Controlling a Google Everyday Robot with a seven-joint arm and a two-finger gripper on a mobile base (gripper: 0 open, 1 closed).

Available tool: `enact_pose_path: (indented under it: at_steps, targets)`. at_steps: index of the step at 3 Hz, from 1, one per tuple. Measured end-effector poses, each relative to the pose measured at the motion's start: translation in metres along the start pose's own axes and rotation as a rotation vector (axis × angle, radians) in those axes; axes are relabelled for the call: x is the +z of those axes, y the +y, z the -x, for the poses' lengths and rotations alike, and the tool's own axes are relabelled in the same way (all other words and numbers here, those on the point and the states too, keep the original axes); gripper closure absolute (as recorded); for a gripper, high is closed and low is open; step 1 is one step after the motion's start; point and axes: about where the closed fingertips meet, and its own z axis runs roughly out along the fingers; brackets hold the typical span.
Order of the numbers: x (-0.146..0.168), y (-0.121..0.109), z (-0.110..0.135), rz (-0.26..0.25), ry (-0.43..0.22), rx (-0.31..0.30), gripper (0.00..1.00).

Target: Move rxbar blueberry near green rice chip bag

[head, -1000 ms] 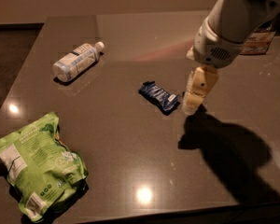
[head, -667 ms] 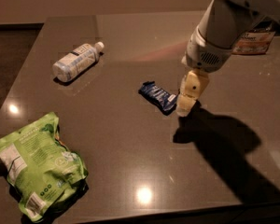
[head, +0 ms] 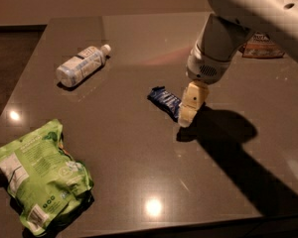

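Observation:
The rxbar blueberry point(head: 164, 100), a small dark blue wrapped bar, lies flat near the middle of the dark table point(head: 139, 148). My gripper point(head: 186, 117) hangs from the white arm and points down, right at the bar's right end and covering it. The green rice chip bag point(head: 37, 180), large and bright green with white label panels, lies at the table's front left corner, well apart from the bar.
A clear plastic bottle with a white cap point(head: 82, 65) lies on its side at the back left. A brownish packet point(head: 260, 44) sits at the back right, partly behind the arm. The arm casts a dark shadow point(head: 238, 152) to the right.
The gripper has moved left and down, from beside the bar to its right end. The bar, bag and bottle have not moved.

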Motion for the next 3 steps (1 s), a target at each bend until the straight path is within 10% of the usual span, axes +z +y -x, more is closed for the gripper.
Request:
enact_pose_path:
  at_steps: [1,3]
  targets:
    - [0.012,-0.003,0.007,0.010,0.003,0.011,0.00]
    - [0.023,-0.005,0.024,0.038,0.022,0.019,0.49]
